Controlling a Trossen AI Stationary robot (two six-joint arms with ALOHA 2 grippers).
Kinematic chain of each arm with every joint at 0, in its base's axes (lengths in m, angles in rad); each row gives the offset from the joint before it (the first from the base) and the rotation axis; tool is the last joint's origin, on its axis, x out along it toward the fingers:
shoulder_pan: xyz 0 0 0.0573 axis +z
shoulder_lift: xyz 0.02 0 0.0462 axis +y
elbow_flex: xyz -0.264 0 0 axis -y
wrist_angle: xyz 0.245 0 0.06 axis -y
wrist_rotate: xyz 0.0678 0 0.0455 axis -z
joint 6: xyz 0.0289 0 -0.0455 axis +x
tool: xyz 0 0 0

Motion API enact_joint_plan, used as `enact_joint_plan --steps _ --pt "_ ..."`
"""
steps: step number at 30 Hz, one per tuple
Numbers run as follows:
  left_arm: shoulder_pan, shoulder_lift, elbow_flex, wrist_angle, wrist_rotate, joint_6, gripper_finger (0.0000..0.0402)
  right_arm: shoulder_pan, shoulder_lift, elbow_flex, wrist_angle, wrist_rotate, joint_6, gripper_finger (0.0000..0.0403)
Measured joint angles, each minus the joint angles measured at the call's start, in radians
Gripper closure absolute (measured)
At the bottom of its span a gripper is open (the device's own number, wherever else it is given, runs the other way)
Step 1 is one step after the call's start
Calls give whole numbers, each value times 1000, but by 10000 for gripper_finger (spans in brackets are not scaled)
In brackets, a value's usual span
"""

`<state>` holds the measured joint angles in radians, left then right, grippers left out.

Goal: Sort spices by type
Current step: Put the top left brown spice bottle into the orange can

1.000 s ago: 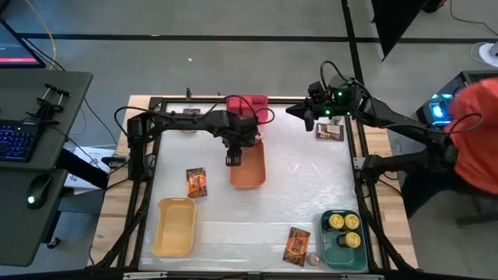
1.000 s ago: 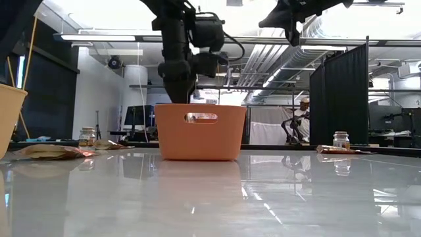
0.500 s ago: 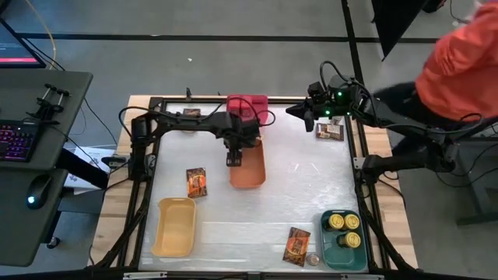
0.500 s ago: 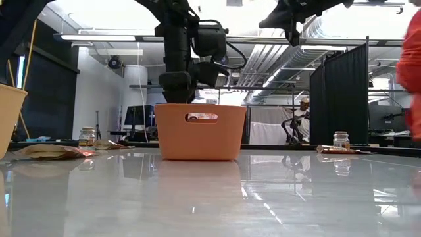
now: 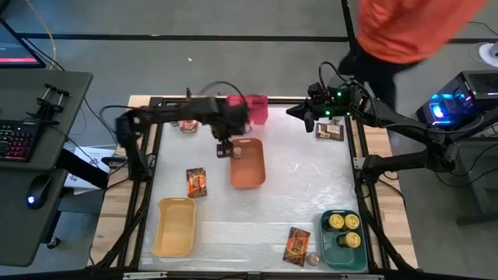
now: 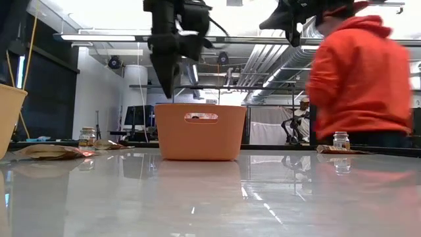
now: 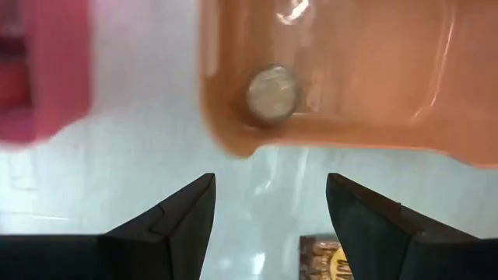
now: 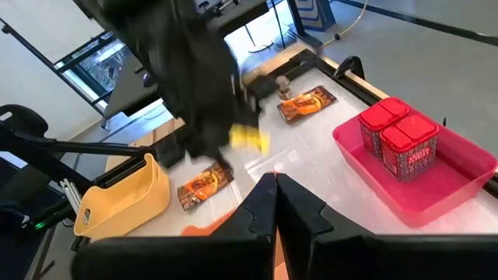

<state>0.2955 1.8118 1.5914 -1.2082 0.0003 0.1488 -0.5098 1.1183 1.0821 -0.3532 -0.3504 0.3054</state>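
Left gripper (image 5: pixel 224 148) hangs above the table just off the orange bin's (image 5: pixel 248 163) far-left corner, fingers (image 7: pixel 175 222) spread apart with nothing between them. Right below and ahead sits a tiny pale-lidded jar (image 7: pixel 272 93), resting inside that orange bin at its far-left corner. At the bin's 12 o'clock is the pink bin (image 8: pixel 424 190) with two red boxes (image 8: pixel 398 148) standing upright side by side in it. At 9 o'clock from the orange bin, a printed packet (image 5: pixel 196 182) lies flat on the table; the empty-looking yellow bin (image 5: pixel 175 226) sits at 7 o'clock. Down at 5 o'clock, the green bin (image 5: pixel 343 239) holds yellow-topped tins (image 5: pixel 343 222), another packet (image 5: pixel 296 245) just beside it. Right gripper (image 5: pixel 299 110) waits high over the table's far-right corner, fingers pressed together, empty. A person in orange (image 6: pixel 358 76) stands behind the table.
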Motion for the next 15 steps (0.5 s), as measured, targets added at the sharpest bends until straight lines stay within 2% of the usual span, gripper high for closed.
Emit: enact_joint_plan --steps 4,9,12,15 --pt "103 -178 -170 135 -5 -142 170 0 0 0 -8 0 -11 402" --pt "268 -370 -430 196 -155 -355 170 -1 0 0 -7 8 -23 402" --pt "377 -388 -510 148 -167 -455 170 -1 0 0 -4 10 -23 402" --pt "456 -356 -530 140 -177 -462 170 -1 0 0 0 10 -26 402"
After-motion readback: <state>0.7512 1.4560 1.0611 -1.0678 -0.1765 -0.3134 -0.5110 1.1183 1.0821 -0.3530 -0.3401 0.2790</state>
